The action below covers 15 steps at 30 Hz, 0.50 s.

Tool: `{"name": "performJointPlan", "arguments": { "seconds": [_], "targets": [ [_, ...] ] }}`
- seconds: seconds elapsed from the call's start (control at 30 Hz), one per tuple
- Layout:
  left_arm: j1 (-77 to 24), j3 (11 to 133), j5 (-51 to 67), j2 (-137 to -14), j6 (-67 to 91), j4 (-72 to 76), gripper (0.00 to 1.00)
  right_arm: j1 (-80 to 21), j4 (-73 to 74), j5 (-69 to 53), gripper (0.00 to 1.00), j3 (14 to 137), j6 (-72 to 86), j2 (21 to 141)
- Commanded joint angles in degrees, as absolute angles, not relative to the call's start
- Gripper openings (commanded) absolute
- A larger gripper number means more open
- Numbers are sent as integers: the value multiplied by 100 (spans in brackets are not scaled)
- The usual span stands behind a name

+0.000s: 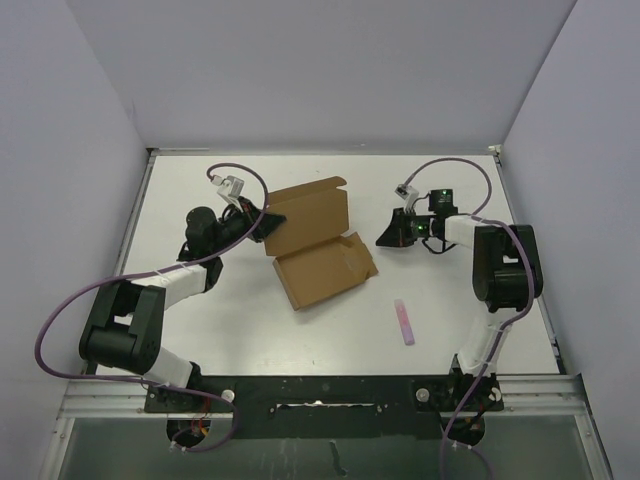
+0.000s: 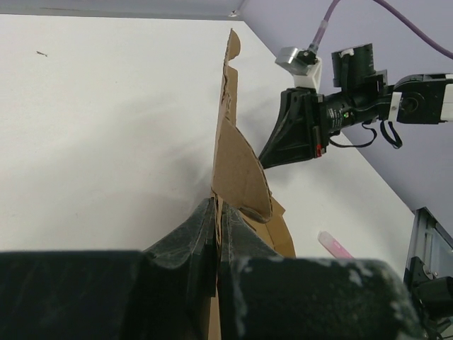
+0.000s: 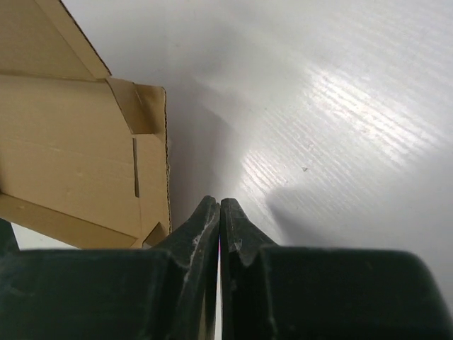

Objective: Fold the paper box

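Observation:
The paper box point(image 1: 318, 245) is a brown cardboard sheet lying partly folded in the middle of the white table, with one panel raised and a shallow tray part nearer me. My left gripper point(image 1: 262, 222) is at its left edge, shut on a standing cardboard flap point(image 2: 241, 177); the fingertips point(image 2: 209, 212) pinch the sheet edge-on. My right gripper point(image 1: 385, 238) hovers just right of the box, shut with nothing between its jaws. In the right wrist view the box point(image 3: 71, 156) sits to the left of the gripper point(image 3: 219, 203), apart from it.
A small pink stick point(image 1: 404, 322) lies on the table right of and nearer than the box, also in the left wrist view point(image 2: 334, 244). Grey walls close in the table on the left, back and right. A metal rail point(image 1: 320, 385) runs along the near edge.

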<state>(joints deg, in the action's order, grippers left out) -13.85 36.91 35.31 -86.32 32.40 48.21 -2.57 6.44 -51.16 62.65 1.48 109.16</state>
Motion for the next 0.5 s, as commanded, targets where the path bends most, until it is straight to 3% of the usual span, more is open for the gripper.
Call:
{"name": "performJointPlan", "arguments": {
  "seconds": [0.0,0.23,0.47],
  "targets": [
    [-1424,3937,3665,-8655,3232,5229,0,-526,886,-4986,0,6545,-96,11058],
    [-1423,3939,3665,-8666,3241,5240,0,-655,1015,-5458,4,6636,-236,11277],
    [-1424,3938,3665,-8661,3241,5247,0,-805,850,-6338,22,6586,-184,11281]
  ]
}}
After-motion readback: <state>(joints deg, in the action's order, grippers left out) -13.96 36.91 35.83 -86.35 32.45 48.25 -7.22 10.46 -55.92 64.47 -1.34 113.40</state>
